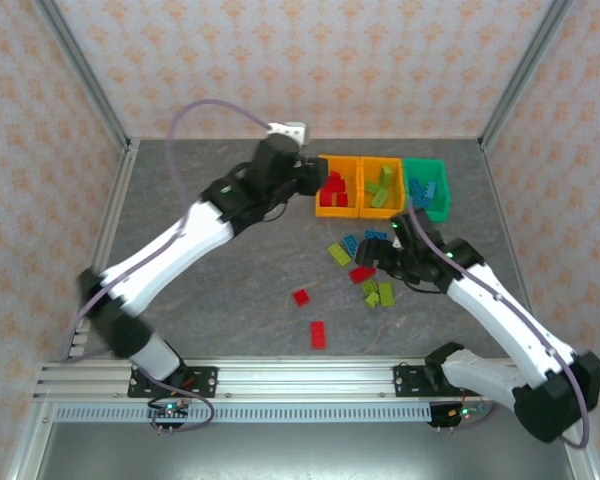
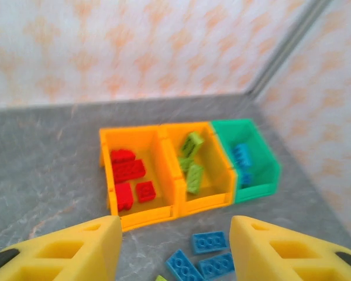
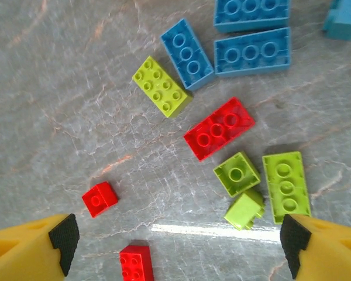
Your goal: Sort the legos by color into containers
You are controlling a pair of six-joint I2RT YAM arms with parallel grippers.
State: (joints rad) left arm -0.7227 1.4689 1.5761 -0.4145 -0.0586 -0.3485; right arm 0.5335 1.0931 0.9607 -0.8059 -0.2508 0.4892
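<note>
Jaws of left gripper partly open, empty, orange bin holding red legos at 11 o'clock | right gripper jaws wide, empty, loose red brick at 1 o'clock, untouched

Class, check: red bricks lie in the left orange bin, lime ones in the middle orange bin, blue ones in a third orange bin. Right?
No: the third bin, holding the blue bricks, is green, not orange, as the left wrist view shows.

Left claw reaches forward, jaws parted; right claw points down, spread wide.
</note>
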